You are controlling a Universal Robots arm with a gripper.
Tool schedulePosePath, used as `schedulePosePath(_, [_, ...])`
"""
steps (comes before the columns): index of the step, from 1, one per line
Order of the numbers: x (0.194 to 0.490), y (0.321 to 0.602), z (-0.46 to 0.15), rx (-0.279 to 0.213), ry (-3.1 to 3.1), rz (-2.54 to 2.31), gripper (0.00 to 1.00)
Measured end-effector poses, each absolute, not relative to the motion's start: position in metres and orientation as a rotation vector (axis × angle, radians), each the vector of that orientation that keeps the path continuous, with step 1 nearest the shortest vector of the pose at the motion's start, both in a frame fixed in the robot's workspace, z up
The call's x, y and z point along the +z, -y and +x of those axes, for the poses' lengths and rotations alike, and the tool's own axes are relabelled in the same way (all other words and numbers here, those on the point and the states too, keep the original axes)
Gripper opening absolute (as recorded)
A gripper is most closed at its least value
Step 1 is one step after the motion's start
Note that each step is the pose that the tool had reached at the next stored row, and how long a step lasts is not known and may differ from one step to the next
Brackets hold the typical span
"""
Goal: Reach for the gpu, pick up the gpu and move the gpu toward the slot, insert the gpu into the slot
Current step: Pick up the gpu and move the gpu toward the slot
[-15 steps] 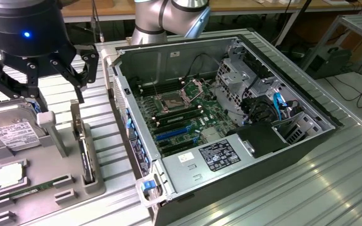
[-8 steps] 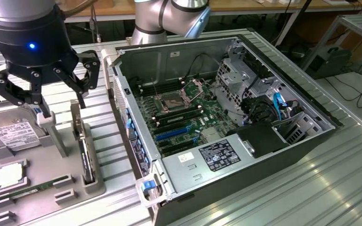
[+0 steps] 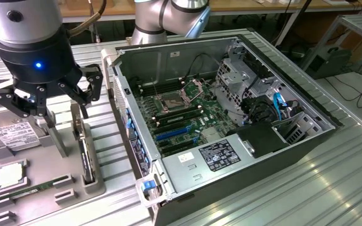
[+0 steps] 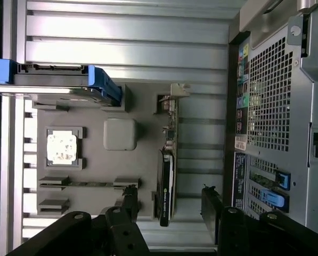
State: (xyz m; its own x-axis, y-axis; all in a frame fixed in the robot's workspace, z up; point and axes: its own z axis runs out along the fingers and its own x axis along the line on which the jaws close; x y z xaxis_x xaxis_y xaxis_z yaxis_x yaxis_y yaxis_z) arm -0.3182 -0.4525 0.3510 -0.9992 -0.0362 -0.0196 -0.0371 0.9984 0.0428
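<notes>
Released and spread wide, the claw [image 3: 52, 110] hangs above the grey holder tray [image 3: 96, 188] that lies just beside the open computer case [image 3: 137, 56], on the same ribbed metal surface [image 3: 332, 188]. It holds nothing.

The gpu [image 3: 85, 155] stands on its long edge in a groove of that tray, on the tray side nearest the case, with its silver bracket [image 4: 176, 89] at the far end from the claw. In the wrist view the card [image 4: 166, 176] runs between the two fingers [image 4: 129, 198], nearer one than the other.

The step in hand looks like the reach. To do it well, I would centre the card in the gap, keep the pads parallel to its flat faces, and come down straight so neither finger clips the tray's walls. Grip the dark body, not the bracket. The hard drive [image 4: 52, 85], further from the case, should be left alone.
</notes>
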Motion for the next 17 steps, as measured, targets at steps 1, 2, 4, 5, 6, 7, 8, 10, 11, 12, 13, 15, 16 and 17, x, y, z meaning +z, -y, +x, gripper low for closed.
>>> schedulePosePath(1, [0.349,0.453,-0.318,0.067,-3.122,-0.057,0.60])
schedulePosePath(2, [0.348,0.453,-0.318,0.067,-3.122,-0.057,0.60])
schedulePosePath(4, [0.343,0.453,-0.318,0.067,-3.122,-0.057,0.60])
schedulePosePath(5, [0.341,0.453,-0.318,0.067,-3.122,-0.057,0.60])
schedulePosePath(6, [0.338,0.454,-0.318,0.067,-3.122,-0.057,0.60])
schedulePosePath(7, [0.335,0.455,-0.318,0.067,-3.122,-0.057,0.60])
schedulePosePath(8, [0.334,0.455,-0.318,0.067,-3.121,-0.057,0.60])
schedulePosePath(10, [0.330,0.455,-0.318,0.067,-3.122,-0.057,0.60])
schedulePosePath(11, [0.328,0.455,-0.317,0.067,-3.122,-0.057,0.60])
schedulePosePath(12, [0.326,0.455,-0.317,0.067,-3.122,-0.057,0.60])
schedulePosePath(13, [0.324,0.455,-0.317,0.067,-3.122,-0.057,0.60])
schedulePosePath(15, [0.320,0.455,-0.317,0.067,-3.122,-0.057,0.60])
schedulePosePath(16, [0.319,0.455,-0.317,0.067,-3.122,-0.057,0.60])
schedulePosePath(17, [0.317,0.455,-0.317,0.067,-3.122,-0.057,0.60])
